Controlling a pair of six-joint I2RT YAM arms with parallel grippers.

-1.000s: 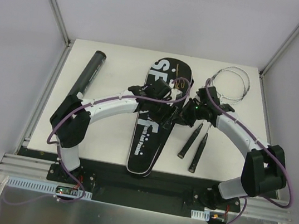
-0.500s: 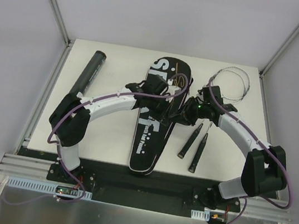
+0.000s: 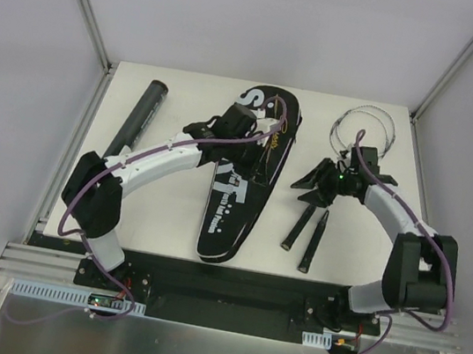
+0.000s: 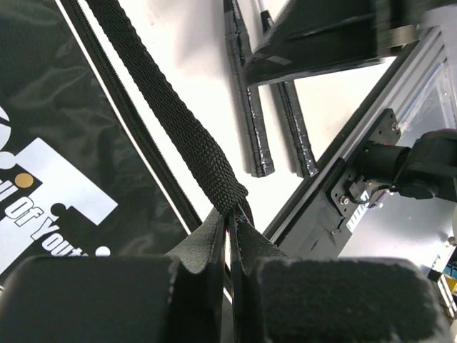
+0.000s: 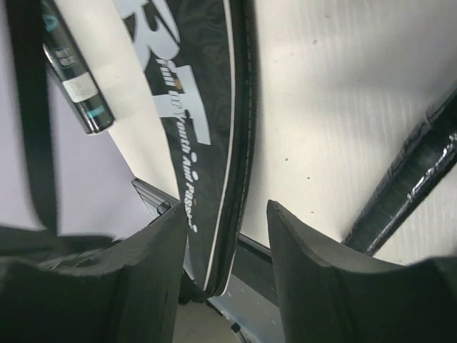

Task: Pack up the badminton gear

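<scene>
From above, the bag (image 3: 231,203) lies mid-table between tube (image 3: 139,116) and rackets (image 3: 299,230), the left gripper (image 3: 260,136) over its middle, the right gripper (image 3: 311,186) above the racket handles. The left wrist view shows jaws pinched shut on the bag's strap (image 4: 178,121); the right wrist view shows jaws apart, holding nothing

White-lettered black bag (image 3: 241,178) lies flat mid-table, its strap (image 4: 178,128) pulled straight; long black tube (image 3: 141,116) lies to its left, two silver black-handled rackets (image 3: 310,241) to its right

Overhead, wrists close — all share bag (image 3: 230,207).
</scene>
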